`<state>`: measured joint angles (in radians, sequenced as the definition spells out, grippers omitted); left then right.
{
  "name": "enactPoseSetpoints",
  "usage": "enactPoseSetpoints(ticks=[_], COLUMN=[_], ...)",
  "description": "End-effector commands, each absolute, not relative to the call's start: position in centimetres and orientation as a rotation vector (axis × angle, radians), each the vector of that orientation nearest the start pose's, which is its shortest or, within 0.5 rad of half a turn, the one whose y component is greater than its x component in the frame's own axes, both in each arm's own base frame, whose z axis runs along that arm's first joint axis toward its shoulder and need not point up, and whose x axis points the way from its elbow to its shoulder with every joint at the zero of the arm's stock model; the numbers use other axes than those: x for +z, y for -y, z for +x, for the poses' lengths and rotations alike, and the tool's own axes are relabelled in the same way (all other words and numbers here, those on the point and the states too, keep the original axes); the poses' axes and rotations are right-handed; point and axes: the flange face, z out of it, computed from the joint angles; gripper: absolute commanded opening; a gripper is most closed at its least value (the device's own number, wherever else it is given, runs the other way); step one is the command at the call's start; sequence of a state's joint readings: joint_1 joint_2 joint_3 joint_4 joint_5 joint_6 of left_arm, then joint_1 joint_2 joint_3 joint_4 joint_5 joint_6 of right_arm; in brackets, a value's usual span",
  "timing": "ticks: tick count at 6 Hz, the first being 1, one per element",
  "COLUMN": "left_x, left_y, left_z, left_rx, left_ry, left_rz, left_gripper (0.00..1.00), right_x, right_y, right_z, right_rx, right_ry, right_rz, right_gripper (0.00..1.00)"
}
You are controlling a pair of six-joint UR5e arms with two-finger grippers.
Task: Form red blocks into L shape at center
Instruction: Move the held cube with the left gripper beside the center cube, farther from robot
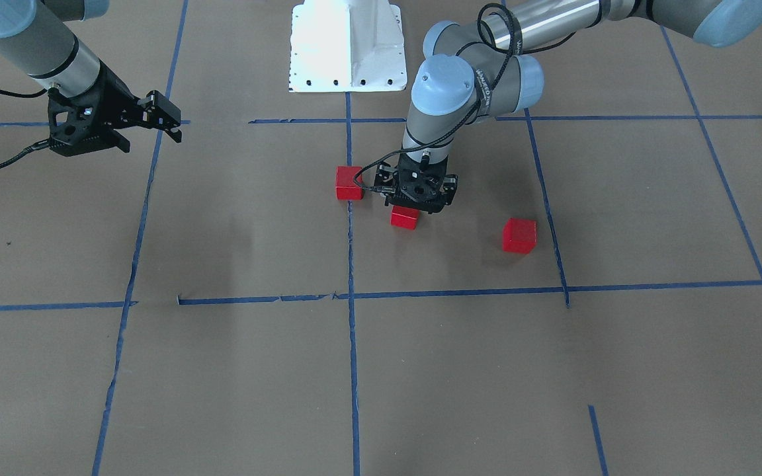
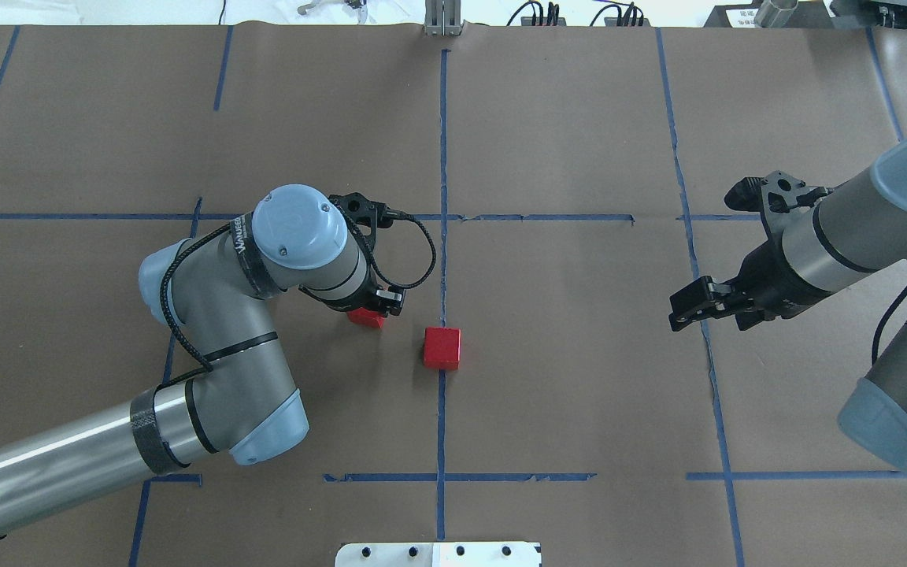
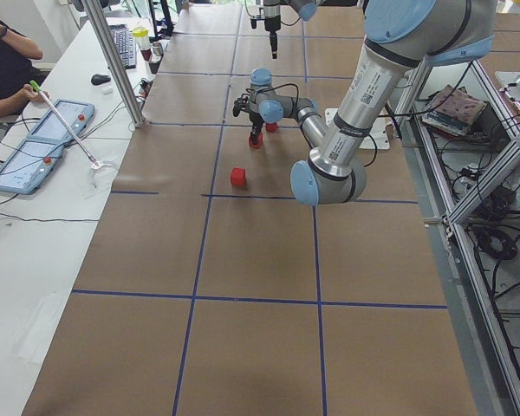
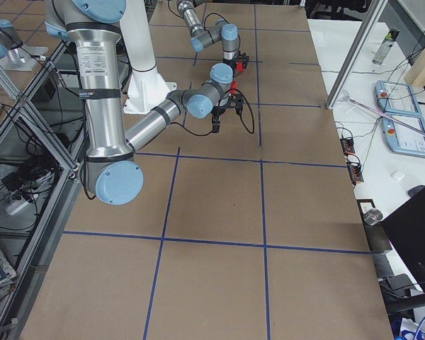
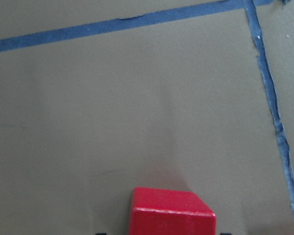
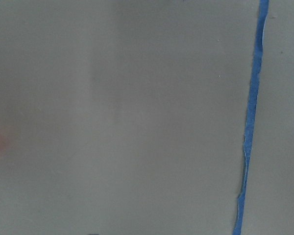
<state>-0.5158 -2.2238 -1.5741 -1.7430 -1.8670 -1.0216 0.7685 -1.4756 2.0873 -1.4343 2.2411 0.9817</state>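
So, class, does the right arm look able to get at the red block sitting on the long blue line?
Probably yes: only bare paper lies between the right arm and that block, and the left arm is on its far side.

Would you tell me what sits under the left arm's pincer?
A small matte red cube, partly visible below the left pincer; its far part and the fingers' contact are covered.

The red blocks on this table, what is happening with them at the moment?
The left gripper is down over one red block; whether it grips it cannot be told. A second block sits on the long blue tape line, and a third block lies apart. The right gripper hangs aside, holding nothing. No L shape yet.
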Motion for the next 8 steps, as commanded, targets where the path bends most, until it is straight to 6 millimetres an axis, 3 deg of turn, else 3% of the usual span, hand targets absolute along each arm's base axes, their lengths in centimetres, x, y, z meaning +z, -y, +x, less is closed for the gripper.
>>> enactPoseSetpoints(ticks=[1, 2, 3, 4, 5, 8], left_x=[24.6, 23.0, 20.8, 19.4, 18.1, 17.1], left_y=[44.6, 45.4, 45.9, 46.4, 45.8, 43.1], left_z=[56.5, 57.2, 58.3, 60.5, 61.2, 63.5], left_rx=[0.132, 0.118, 0.103, -0.034, -0.093, -0.091], left_ry=[-0.830, -0.828, -0.838, -0.838, -0.858, -0.828], left_rz=[0.227, 0.253, 0.251, 0.202, 0.170, 0.136], left_gripper=[0.30, 0.09, 0.06, 0.06, 0.07, 0.07], right_x=[34.8, 34.7, 34.6, 34.6, 34.5, 34.3], right_y=[39.0, 39.0, 39.1, 39.1, 39.1, 39.0], right_z=[-30.1, -30.1, -30.1, -30.2, -30.1, -30.0], right_rx=[-0.086, -0.086, -0.087, -0.088, -0.087, -0.082], right_ry=[0.960, 0.961, 0.963, 0.962, 0.963, 0.967], right_rz=[-0.042, -0.040, -0.038, -0.038, -0.036, -0.036], right_gripper=[1.00, 1.00, 1.00, 1.00, 1.00, 1.00])
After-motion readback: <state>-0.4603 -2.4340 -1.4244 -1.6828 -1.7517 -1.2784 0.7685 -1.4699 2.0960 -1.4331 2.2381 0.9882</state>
